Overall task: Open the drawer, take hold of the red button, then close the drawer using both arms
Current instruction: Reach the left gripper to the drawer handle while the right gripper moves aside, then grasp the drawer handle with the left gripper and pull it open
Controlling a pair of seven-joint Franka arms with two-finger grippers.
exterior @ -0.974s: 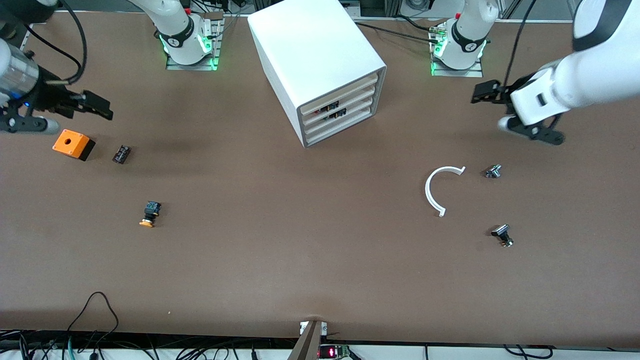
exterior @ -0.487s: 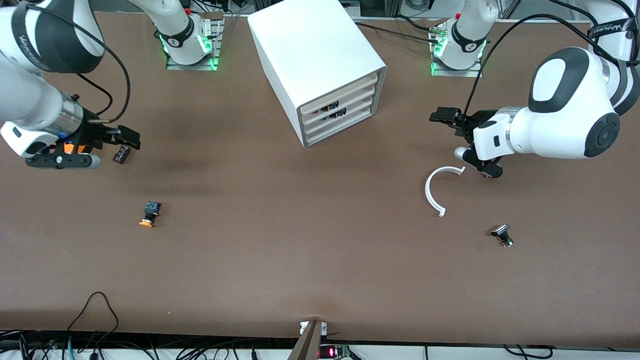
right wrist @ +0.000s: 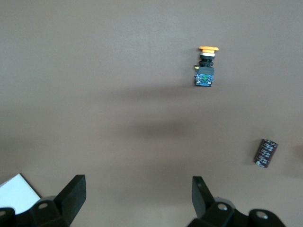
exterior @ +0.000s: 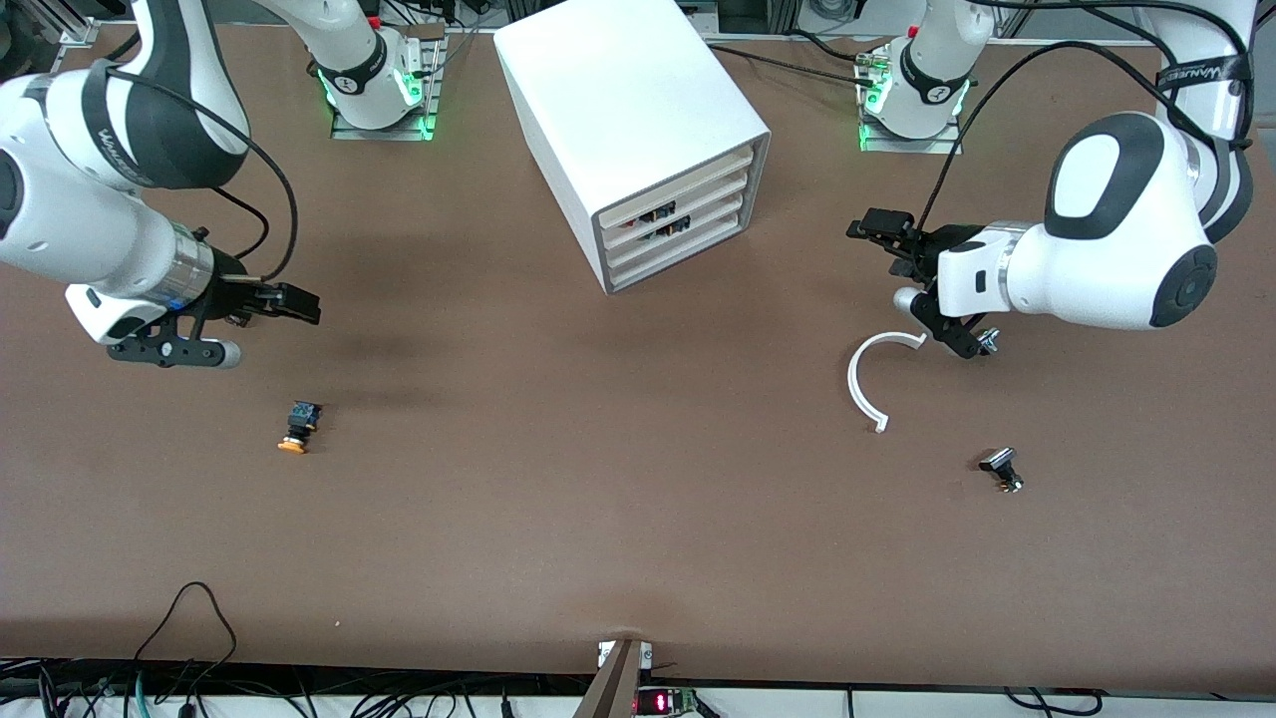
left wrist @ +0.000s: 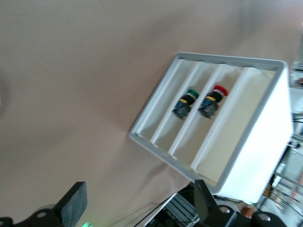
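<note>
Approach step: drawer [exterior: 666, 221] shut in cabinet [exterior: 623, 120], red button [left wrist: 211, 100] inside. Left gripper [exterior: 902, 274] and right gripper [exterior: 249, 319] both wide, empty. Next I hook drawer front

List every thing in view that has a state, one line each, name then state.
Cabinet: all four drawers shut.
Red-headed button: lying inside a drawer, beside a green-headed button.
Orange-headed button: lying on its side on the table.
White curved piece: lying flat on the table.
Left tool: open, empty, over the table beside the white curved piece.
Right tool: open, empty, over the table.
</note>
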